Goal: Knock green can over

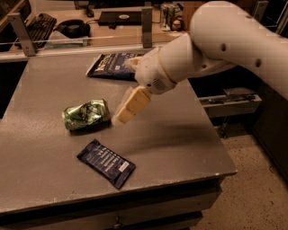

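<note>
The green can (pixel 86 114) lies on its side on the grey table (pixel 180 139), left of centre, its shiny green wall dented and crumpled. My gripper (pixel 120 117) hangs from the big white arm (pixel 216 42) that comes in from the upper right. Its cream fingers (pixel 131 104) point down and left. The tip is just to the right of the can, a little above the tabletop and apart from the can. It holds nothing.
A dark blue snack packet (pixel 106 162) lies in front of the can near the front edge. A second dark blue packet (pixel 110 65) lies at the back of the table, partly behind the arm. A keyboard (pixel 37 27), headphones and small cans (pixel 170 12) sit on the desk beyond.
</note>
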You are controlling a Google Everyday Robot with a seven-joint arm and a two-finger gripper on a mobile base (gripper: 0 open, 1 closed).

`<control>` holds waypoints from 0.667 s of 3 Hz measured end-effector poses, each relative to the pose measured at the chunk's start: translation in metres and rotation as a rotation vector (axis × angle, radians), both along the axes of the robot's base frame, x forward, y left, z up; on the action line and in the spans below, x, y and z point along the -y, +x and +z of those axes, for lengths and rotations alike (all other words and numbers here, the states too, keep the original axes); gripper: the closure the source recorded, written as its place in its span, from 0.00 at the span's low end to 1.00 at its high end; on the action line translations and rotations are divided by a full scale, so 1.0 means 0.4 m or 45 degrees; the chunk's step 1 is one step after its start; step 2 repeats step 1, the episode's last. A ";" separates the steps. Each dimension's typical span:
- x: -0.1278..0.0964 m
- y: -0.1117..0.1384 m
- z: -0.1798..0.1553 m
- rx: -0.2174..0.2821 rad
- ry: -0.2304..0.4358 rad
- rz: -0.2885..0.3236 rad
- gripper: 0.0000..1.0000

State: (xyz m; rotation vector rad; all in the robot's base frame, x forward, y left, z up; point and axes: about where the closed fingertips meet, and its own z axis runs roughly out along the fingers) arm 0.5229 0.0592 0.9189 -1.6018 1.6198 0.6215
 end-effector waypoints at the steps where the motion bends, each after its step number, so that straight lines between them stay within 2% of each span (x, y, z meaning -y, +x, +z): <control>1: 0.112 0.000 0.022 0.020 0.044 -0.105 0.00; 2: 0.112 0.000 0.022 0.020 0.044 -0.105 0.00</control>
